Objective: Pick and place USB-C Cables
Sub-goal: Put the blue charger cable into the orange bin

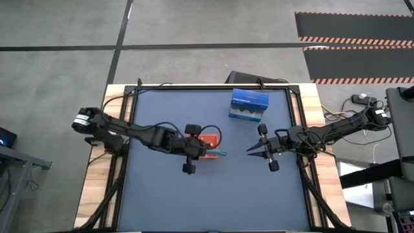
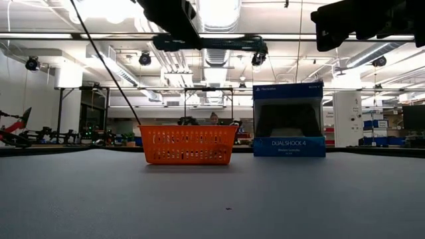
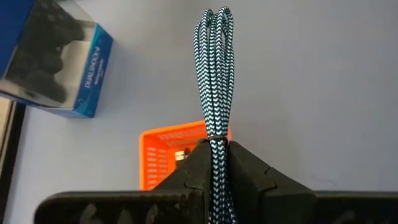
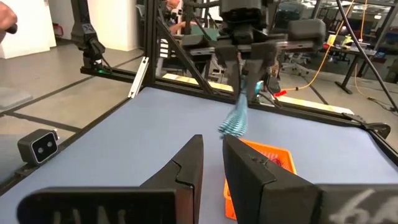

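Note:
A teal-and-white braided USB-C cable [image 3: 214,68], folded into a bundle, is in my left gripper [image 3: 217,150], which is shut on it above the orange tray [image 1: 209,140]. In the right wrist view the left gripper [image 4: 250,84] points down and the cable [image 4: 236,121] hangs over the tray [image 4: 273,158]. My right gripper [image 1: 250,150] hovers to the tray's right, pointing at it, its fingers a narrow gap apart with nothing between them. The white, black and pink-red cables do not show plainly. My left gripper pinches the teal cable bundle between its two fingers just behind the thin tie [image 3: 216,137], several strands together. The fingers come from above, slanting down, and lie along the cable. The bundle juts out past the fingertips, lifted clear above the tray, its looped end [image 1: 221,154] free.
A blue game-controller box [image 1: 249,105] stands toward the table's far edge, right of the middle. The dark blue mat [image 1: 213,194] is bare between the tray and the near edge. Wooden table borders and the arms' black wires run along both sides.

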{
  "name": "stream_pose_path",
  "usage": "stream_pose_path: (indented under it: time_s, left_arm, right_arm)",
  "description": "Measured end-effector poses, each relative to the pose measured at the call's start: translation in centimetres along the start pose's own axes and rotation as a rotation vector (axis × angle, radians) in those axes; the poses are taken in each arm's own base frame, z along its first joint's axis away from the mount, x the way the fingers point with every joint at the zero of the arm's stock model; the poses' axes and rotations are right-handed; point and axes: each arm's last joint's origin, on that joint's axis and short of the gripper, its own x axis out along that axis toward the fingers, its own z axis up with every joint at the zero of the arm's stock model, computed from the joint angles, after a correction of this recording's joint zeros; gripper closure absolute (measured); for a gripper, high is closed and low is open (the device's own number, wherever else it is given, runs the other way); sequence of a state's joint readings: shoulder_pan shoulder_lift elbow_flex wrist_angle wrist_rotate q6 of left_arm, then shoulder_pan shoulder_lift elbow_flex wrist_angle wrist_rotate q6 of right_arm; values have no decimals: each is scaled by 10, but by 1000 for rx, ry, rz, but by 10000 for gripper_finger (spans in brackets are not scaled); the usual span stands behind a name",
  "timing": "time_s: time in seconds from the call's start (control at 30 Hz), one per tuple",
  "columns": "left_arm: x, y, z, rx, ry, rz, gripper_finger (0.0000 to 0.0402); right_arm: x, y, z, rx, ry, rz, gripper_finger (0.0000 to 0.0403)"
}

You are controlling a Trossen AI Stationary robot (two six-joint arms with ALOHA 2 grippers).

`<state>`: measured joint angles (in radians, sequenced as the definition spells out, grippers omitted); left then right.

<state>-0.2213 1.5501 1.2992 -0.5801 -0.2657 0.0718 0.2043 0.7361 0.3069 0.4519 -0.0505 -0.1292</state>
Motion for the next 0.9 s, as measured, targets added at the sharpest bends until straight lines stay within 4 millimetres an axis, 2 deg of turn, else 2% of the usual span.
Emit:
stream_pose_path:
  time_s: [0.23,0.43,0.6,0.77,0.9]
  left_arm:
    - [21,10,-23,20,44,24,377]
    - [39,10,-49,231,78,-76,377]
    - [48,21,-59,305,22,-156,377]
    - [54,36,-66,267,19,-150,377]
    - [55,41,-65,251,-21,-181,377]
  right_arm:
    - [0,0,0,0,1,0,351]
    - [0,0,0,-2,2,0,351]
    - [0,-1,0,15,5,-27,351]
    - [0,-1,-1,25,10,-35,351]
    - [0,-1,-1,25,10,-35,351]
